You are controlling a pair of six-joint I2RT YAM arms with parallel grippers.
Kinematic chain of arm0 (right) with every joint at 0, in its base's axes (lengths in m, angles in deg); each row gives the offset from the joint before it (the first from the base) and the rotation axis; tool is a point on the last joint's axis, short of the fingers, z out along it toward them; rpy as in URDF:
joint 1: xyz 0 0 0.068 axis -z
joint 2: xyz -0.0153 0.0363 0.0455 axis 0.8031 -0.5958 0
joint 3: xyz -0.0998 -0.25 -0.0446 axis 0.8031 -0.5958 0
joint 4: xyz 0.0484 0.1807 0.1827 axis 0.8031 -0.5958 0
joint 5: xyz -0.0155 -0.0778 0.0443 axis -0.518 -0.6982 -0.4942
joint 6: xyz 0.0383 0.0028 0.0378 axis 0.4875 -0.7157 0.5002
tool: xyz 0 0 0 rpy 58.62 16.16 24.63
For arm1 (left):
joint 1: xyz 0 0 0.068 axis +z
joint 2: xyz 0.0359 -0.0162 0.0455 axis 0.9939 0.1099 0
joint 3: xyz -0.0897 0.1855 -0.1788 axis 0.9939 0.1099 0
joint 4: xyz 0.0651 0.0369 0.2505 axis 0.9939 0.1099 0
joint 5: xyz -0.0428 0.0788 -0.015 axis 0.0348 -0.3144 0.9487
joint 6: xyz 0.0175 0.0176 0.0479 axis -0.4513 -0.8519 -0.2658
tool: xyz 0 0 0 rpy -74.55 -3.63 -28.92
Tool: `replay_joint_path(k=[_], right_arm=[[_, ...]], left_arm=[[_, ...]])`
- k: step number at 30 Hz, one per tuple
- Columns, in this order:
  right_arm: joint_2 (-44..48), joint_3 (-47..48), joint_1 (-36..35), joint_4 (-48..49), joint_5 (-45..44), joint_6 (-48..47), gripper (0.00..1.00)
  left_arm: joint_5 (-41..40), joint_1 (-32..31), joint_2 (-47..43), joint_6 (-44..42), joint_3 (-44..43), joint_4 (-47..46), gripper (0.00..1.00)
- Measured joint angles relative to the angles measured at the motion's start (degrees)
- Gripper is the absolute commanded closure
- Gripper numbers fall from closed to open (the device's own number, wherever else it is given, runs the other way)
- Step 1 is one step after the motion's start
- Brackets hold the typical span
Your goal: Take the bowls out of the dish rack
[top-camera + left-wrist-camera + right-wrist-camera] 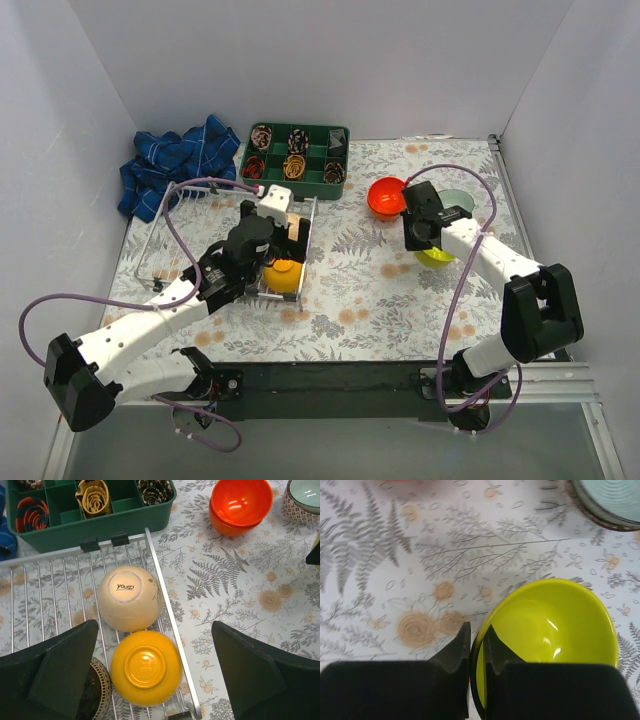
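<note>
Eight bowls in all. Three lie in the single dish rack (161,580) under the left claw (154,624): one beige bowl (129,597) bottom-up just ahead of its fingers, one yellow-orange bowl (146,667) bottom-up between them, and one dark brown bowl (100,690) half hidden behind the claw's left finger. Five are off the rack. Two are nested as a stack, a red bowl (241,500) inside an orange-red bowl (225,526), ahead and to the right of the left claw. One pale teal-white bowl (610,495) stands in a patterned bowl ahead and to the right of the right claw (477,627). One lime green bowl (555,630) has its rim between that claw's fingers. One green tray (55,537). One blue cloth (170,165). Two claws.
</note>
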Motion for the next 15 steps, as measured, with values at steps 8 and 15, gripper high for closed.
replay_joint_path(k=[8,15], right_arm=[[-2.1,-4.6,4.7,9.3,-9.3,4.9,0.96],[-6.5,-7.1,5.2,13.0,-11.0,7.4,0.67]], left_arm=[[2.1,6.0,0.7,8.7,-2.3,6.9,0.02],[4.1,9.2,1.6,13.5,-2.4,10.8,0.02]])
